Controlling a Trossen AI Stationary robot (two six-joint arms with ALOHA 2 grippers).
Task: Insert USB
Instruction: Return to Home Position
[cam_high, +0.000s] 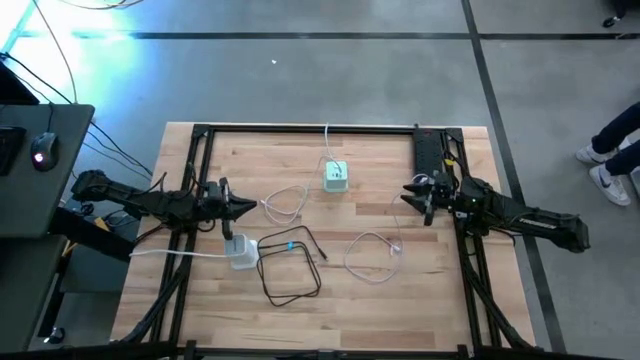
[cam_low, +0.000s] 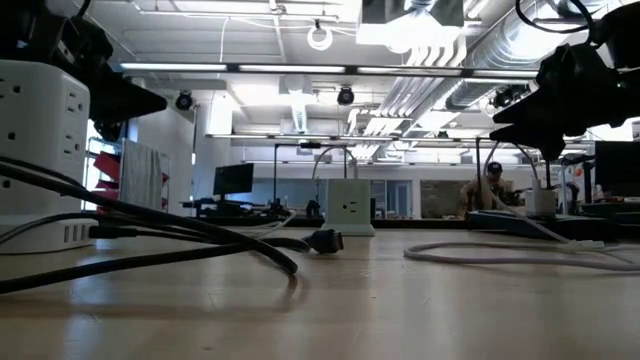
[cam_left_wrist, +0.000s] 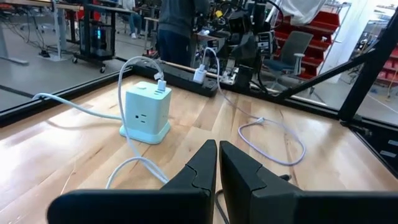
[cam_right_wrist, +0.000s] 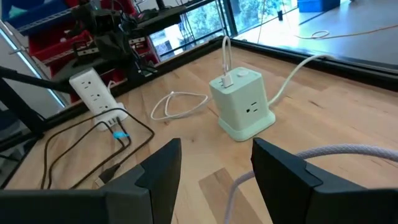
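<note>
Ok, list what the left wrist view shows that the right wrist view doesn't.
Only the left wrist view: the black power strip, a person beyond it, and the shut left end effector. Only the right wrist view: the white outlet extension with its black cable, and the open right end effector. Both: the green cube outlet.

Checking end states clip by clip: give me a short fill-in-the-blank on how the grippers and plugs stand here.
1. The left gripper has its fingers ___, with nothing between them.
2. The right gripper has its fingers ___, with nothing between them.
3. The looped cable plugged into the white outlet extension is ___ in colour.
4. The thin cable plugged into the top of the mint green cube is ___ in colour.

Missing words: shut; open; black; white.
</note>
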